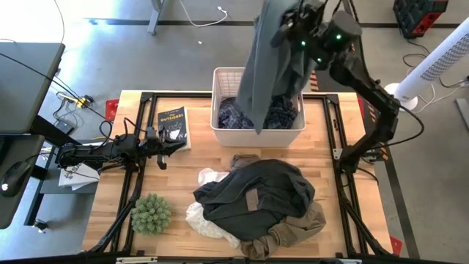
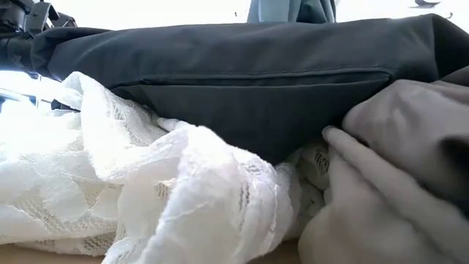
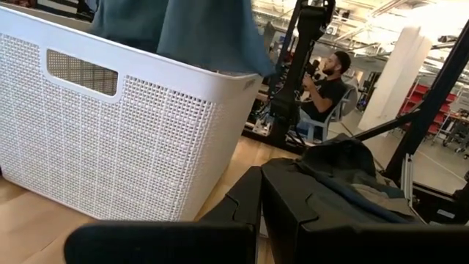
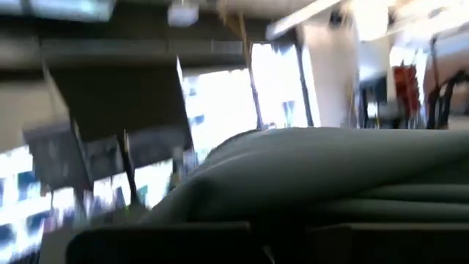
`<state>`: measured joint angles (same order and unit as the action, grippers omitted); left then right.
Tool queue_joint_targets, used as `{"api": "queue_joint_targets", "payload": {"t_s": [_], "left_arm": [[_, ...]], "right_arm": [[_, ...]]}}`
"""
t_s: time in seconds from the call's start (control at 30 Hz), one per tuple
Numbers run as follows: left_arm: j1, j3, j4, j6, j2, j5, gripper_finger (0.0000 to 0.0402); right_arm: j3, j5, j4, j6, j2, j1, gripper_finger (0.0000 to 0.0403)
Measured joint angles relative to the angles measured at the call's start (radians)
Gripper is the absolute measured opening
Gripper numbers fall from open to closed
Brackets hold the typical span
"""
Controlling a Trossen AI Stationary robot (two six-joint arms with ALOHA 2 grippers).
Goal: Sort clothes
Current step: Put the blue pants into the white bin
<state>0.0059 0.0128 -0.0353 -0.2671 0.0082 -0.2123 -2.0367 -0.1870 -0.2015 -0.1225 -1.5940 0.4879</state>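
My right gripper point(image 1: 294, 31) is raised high over the white basket point(image 1: 220, 73), shut on a grey-blue garment point(image 1: 267, 66). The garment hangs down, and its lower end reaches into the basket onto a blue-and-white plaid shirt point(image 1: 284, 116). It also shows in the left wrist view point(image 3: 198, 29). A pile lies at the table's near middle: a dark grey piece point(image 1: 260, 189) on top, khaki trousers point(image 1: 297, 226) and white lace cloth point(image 1: 205, 220) under it. My left gripper point(image 1: 176, 144) rests shut and empty at the table's left. My right gripper holds the grey-blue garment by its bunched top end point(image 4: 308, 169), several folds together. The fingers themselves are hidden by the cloth and the wrist. The garment hangs straight down below the gripper, its lower end point(image 1: 258, 121) inside the basket.
A book point(image 1: 172, 121) lies left of the basket, near my left gripper. A round green spiky plant point(image 1: 151, 213) stands at the near left. The pile fills the low view, with the dark grey piece point(image 2: 256, 73) on top. A person point(image 3: 322, 88) sits beyond the table.
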Motion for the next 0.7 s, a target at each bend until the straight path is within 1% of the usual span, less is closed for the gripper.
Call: {"api": "queue_joint_targets", "payload": {"t_s": [0.07, 0.2, 0.37, 0.47, 0.53, 0.57, 0.63, 0.7], "left_arm": [[0.000, 0.000, 0.000, 0.001, 0.000, 0.000, 0.0010], [0.000, 0.000, 0.000, 0.000, 0.000, -0.001, 0.0010], [0.000, 0.000, 0.000, -0.009, 0.000, -0.001, 0.0010], [0.000, 0.000, -0.001, -0.009, 0.000, -0.001, 0.0010], [0.000, 0.000, -0.001, -0.010, 0.000, -0.005, 0.0010], [0.000, 0.000, -0.001, -0.010, 0.000, -0.008, 0.0010], [0.000, 0.000, -0.002, -0.010, 0.000, -0.010, 0.0010], [0.000, 0.000, -0.002, -0.010, 0.000, -0.009, 0.0010]], "right_arm": [[0.000, 0.025, -0.115, -0.005, -0.003, -0.004, 0.0003], [0.065, 0.072, -0.307, -0.027, -0.025, -0.006, 0.0002], [0.162, 0.195, -0.472, -0.080, -0.084, 0.010, 0.0002], [0.254, 0.333, -0.490, -0.086, -0.139, 0.010, 0.0002], [0.317, 0.442, -0.451, -0.081, -0.184, -0.011, 0.0002], [0.345, 0.480, -0.424, -0.078, -0.207, -0.022, 0.0002], [0.382, 0.511, -0.377, -0.058, -0.254, -0.039, 0.0002], [0.391, 0.500, -0.337, -0.028, -0.302, -0.049, 0.0004]]}}
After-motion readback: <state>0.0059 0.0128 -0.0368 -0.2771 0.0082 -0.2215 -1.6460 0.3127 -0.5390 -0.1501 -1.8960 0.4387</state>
